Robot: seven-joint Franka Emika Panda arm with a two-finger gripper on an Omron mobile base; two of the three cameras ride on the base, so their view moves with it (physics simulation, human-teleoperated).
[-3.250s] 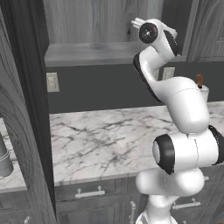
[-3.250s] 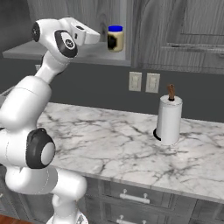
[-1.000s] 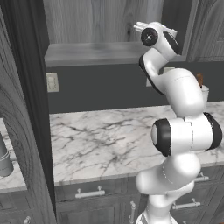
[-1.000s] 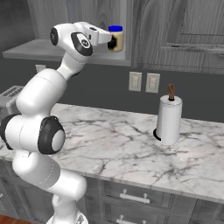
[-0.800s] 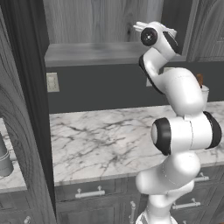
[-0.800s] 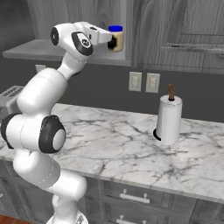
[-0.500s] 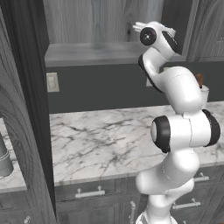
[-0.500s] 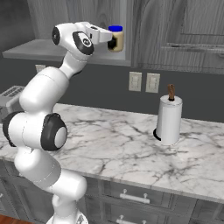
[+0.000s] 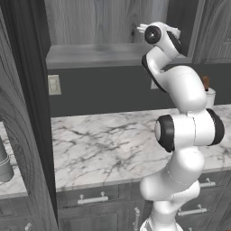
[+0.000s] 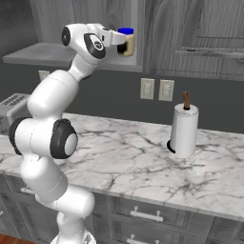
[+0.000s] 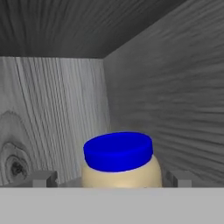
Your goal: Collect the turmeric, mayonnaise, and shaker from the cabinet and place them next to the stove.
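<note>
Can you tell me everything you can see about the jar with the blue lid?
The mayonnaise is a short, stout jar with a cream-coloured body and a bright blue round lid, still on. It stands upright on the shelf inside the open cabinet, close to the grey wood-grain side wall and back corner. The tool is open, one finger on each side of the jar. Whether the fingers touch it cannot be told. In the right base view the jar shows just past the hand.

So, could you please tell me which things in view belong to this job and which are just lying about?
Part of the job:
- mayonnaise, between the open jaws of the gripper
- cabinet, with the jar standing inside

Just lying about:
- paper-towel roll on the counter
- wall outlets
- toaster
</note>
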